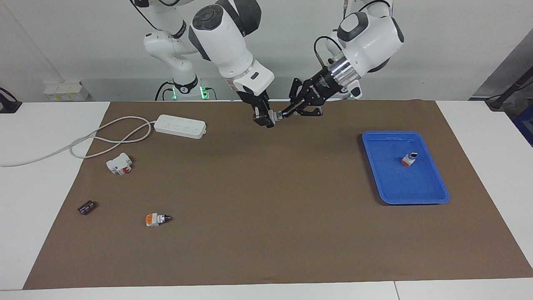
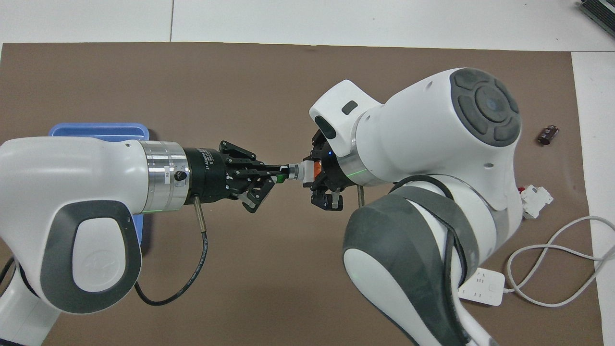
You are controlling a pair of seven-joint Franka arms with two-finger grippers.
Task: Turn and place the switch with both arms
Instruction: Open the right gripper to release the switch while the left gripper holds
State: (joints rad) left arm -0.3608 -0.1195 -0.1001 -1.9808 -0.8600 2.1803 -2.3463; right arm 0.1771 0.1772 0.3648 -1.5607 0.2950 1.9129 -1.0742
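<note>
A switch hangs in the air between the two grippers, over the brown mat. My left gripper is shut on its black knob end. My right gripper is shut on its white body and orange end block. A second switch lies on the mat toward the right arm's end, farther from the robots than the breaker. Another switch lies in the blue tray.
The blue tray sits toward the left arm's end. A white-and-red breaker block, a dark chip and a white power strip with its cable lie toward the right arm's end.
</note>
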